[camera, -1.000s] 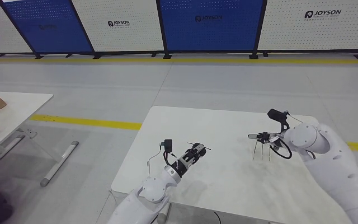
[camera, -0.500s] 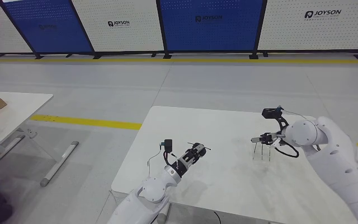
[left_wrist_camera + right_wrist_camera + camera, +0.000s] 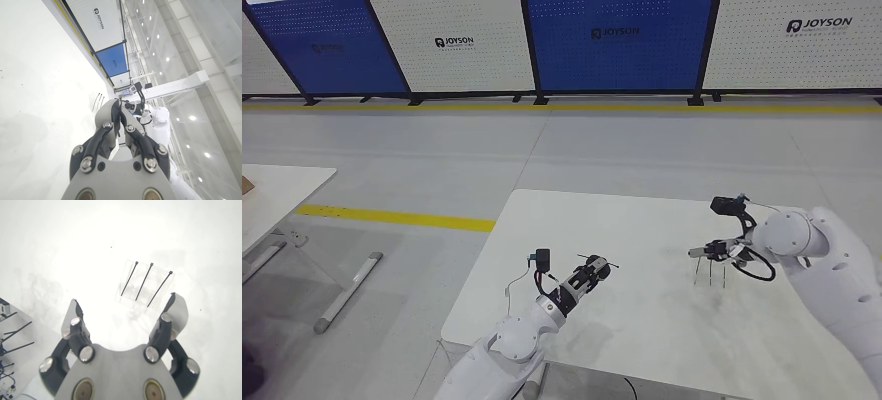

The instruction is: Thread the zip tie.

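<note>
- Left jaws are pinched shut on a zip tie (image 3: 583, 258).
- Right jaws are spread wide, empty, over three spare ties (image 3: 144, 281).
- Right wrist view shows their clear stand (image 3: 151, 310).

white table (image 3: 642, 330) | blue and white panels (image 3: 617, 45) behind | yellow floor line (image 3: 392, 216) | second table (image 3: 272, 195) far left
</note>
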Motion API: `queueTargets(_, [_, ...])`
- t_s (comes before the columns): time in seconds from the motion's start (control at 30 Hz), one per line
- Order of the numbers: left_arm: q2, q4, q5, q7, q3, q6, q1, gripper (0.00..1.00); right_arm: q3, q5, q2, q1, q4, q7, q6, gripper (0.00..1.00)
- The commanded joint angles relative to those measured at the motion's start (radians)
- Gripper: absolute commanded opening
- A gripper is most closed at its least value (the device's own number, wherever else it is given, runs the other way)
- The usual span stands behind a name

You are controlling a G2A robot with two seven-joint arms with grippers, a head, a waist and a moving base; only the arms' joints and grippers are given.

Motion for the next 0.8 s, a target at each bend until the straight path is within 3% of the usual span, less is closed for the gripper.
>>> queueTargets(0.0, [0.0, 0.0, 0.0, 0.0, 0.0, 0.0, 0.0, 0.0, -0.007, 0.01, -0.009, 0.013, 0.035, 0.007, 0.005, 0.65])
queueTargets(0.07, [0.0, 0.0, 0.0, 0.0, 0.0, 0.0, 0.0, 0.0, -0.021, 0.019, -0.022, 0.026, 0.07, 0.013, 0.0, 0.67])
queueTargets(0.27, [0.0, 0.0, 0.0, 0.0, 0.0, 0.0, 0.0, 0.0, -0.05, 0.047, -0.057, 0.062, 0.175, 0.012, -0.014, 0.49])
queueTargets(0.4, [0.0, 0.0, 0.0, 0.0, 0.0, 0.0, 0.0, 0.0, -0.066, 0.057, -0.077, 0.079, 0.232, 0.014, -0.014, 0.57])
queueTargets(0.43, [0.0, 0.0, 0.0, 0.0, 0.0, 0.0, 0.0, 0.0, -0.07, 0.057, -0.082, 0.082, 0.243, 0.012, -0.014, 0.49])
queueTargets(0.47, [0.0, 0.0, 0.0, 0.0, 0.0, 0.0, 0.0, 0.0, -0.073, 0.06, -0.086, 0.084, 0.256, 0.011, -0.017, 0.47])
queueTargets(0.77, [0.0, 0.0, 0.0, 0.0, 0.0, 0.0, 0.0, 0.0, -0.096, 0.073, -0.126, 0.109, 0.358, 0.001, -0.031, 0.42])
